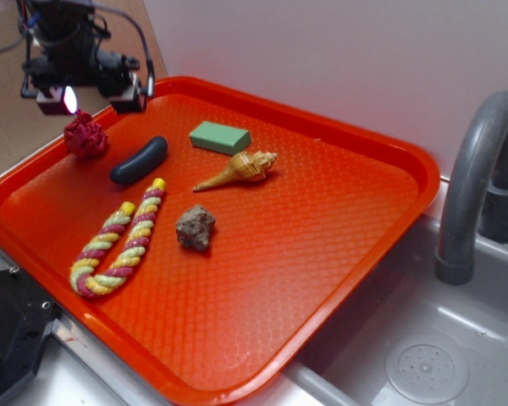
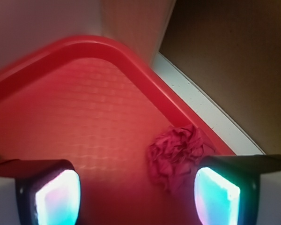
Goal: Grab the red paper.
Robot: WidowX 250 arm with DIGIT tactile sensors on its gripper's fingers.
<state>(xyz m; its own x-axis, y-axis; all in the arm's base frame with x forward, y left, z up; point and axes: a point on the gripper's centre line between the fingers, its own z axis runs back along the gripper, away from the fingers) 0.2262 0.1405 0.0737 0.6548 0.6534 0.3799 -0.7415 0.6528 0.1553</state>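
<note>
The red paper (image 1: 85, 137) is a small dark crimson crumpled ball lying on the orange-red tray (image 1: 339, 254) near its far left corner. In the wrist view the red paper (image 2: 175, 154) lies close to the tray's rim (image 2: 131, 61), just inside my right finger. My gripper (image 1: 89, 101) hovers above the paper, a little behind it, and is open with nothing between the jaws. In the wrist view my gripper (image 2: 136, 197) shows two glowing pads (image 2: 58, 199) wide apart over the tray floor.
On the tray lie a dark blue oblong piece (image 1: 139, 161), a green block (image 1: 220, 137), a spiral seashell (image 1: 240, 170), a grey rock (image 1: 195, 228) and a red-yellow-green twisted rope (image 1: 118, 241). A grey faucet (image 1: 478, 178) and sink (image 1: 427, 368) stand to the right.
</note>
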